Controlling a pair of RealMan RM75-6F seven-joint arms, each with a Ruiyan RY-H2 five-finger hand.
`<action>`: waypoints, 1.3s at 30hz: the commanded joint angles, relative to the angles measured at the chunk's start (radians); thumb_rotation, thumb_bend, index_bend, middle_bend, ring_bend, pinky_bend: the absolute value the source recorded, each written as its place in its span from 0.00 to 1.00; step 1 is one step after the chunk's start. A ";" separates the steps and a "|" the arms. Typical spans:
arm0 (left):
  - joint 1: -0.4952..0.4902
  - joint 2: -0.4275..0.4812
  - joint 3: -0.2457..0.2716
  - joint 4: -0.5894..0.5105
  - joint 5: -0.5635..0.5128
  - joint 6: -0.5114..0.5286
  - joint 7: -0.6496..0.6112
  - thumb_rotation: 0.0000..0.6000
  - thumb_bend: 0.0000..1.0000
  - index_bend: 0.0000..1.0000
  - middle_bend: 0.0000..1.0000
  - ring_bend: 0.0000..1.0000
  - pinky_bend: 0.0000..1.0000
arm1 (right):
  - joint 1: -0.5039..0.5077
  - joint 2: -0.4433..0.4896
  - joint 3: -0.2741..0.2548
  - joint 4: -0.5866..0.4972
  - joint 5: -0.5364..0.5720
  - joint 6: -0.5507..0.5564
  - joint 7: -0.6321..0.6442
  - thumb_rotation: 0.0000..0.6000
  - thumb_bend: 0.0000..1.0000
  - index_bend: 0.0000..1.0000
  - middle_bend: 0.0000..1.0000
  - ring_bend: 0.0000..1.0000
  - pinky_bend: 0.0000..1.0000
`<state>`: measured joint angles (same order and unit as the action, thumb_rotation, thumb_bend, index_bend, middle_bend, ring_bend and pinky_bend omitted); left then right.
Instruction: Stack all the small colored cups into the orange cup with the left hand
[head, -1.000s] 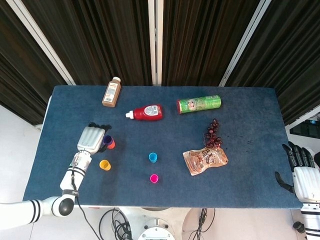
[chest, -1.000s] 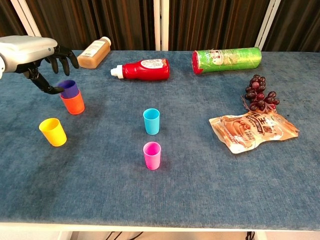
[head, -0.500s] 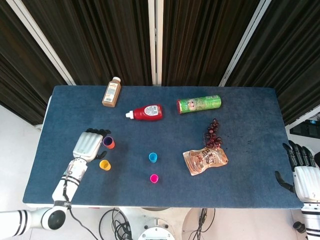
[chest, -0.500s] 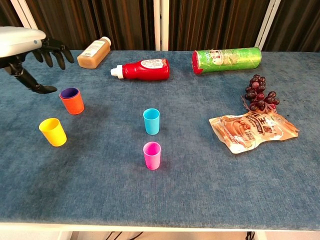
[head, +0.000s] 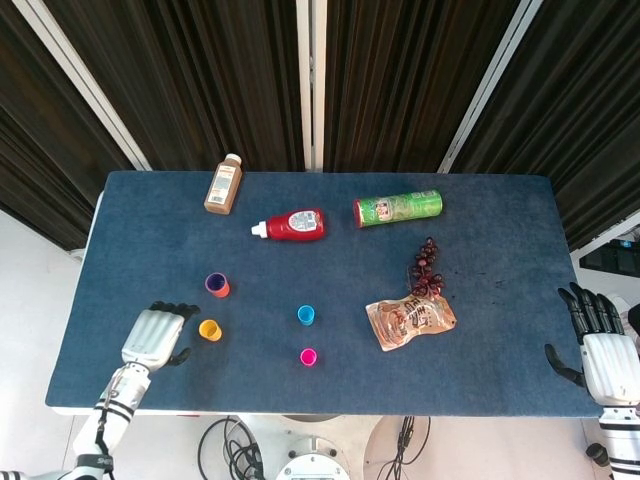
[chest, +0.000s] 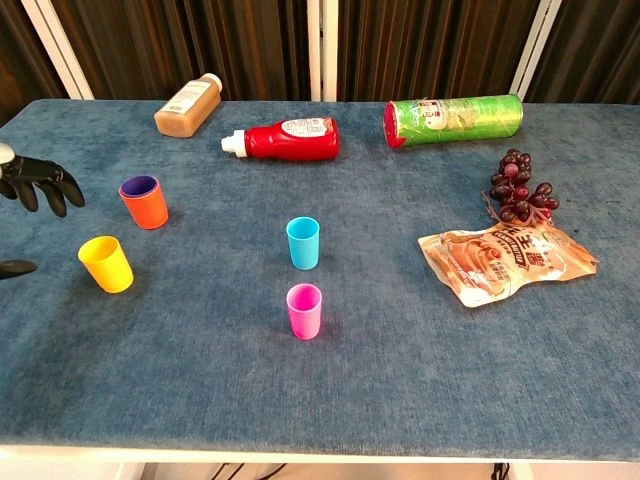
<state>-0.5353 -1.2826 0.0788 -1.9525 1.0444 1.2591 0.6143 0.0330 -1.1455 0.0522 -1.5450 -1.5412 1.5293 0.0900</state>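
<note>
The orange cup (chest: 146, 203) (head: 218, 286) stands upright left of centre with a purple cup nested inside it. A yellow cup (chest: 106, 263) (head: 209, 329) stands nearer the front left. A blue cup (chest: 303, 242) (head: 306, 315) and a pink cup (chest: 304, 310) (head: 309, 356) stand near the middle. My left hand (head: 153, 336) (chest: 38, 187) hovers just left of the yellow cup, fingers apart, holding nothing. My right hand (head: 598, 345) hangs off the table's right edge, fingers spread and empty.
A brown bottle (chest: 188, 104), a red ketchup bottle (chest: 288, 138) and a green chip can (chest: 455, 119) lie along the back. Dark grapes (chest: 519, 187) and a snack bag (chest: 508, 261) lie at the right on the blue table (chest: 380, 400).
My left hand let go of the purple cup, which now sits in the orange cup, then drew back toward the front left beside the yellow cup. The right hand stayed put.
</note>
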 joint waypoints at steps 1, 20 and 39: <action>0.015 -0.055 -0.003 0.064 0.037 -0.011 -0.032 1.00 0.25 0.27 0.28 0.27 0.27 | -0.002 0.000 -0.001 0.001 0.000 0.002 0.000 1.00 0.27 0.00 0.00 0.00 0.00; 0.011 -0.207 -0.058 0.221 0.067 -0.061 -0.021 1.00 0.28 0.33 0.35 0.36 0.32 | -0.005 -0.003 0.000 0.021 0.019 -0.009 0.018 1.00 0.27 0.00 0.00 0.00 0.00; 0.026 -0.189 -0.097 0.214 0.103 -0.044 -0.035 1.00 0.29 0.49 0.51 0.57 0.41 | -0.007 -0.001 0.000 0.015 0.017 -0.003 0.014 1.00 0.27 0.00 0.00 0.00 0.00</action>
<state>-0.5105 -1.4821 -0.0110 -1.7254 1.1423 1.2087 0.5820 0.0264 -1.1462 0.0522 -1.5303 -1.5245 1.5261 0.1037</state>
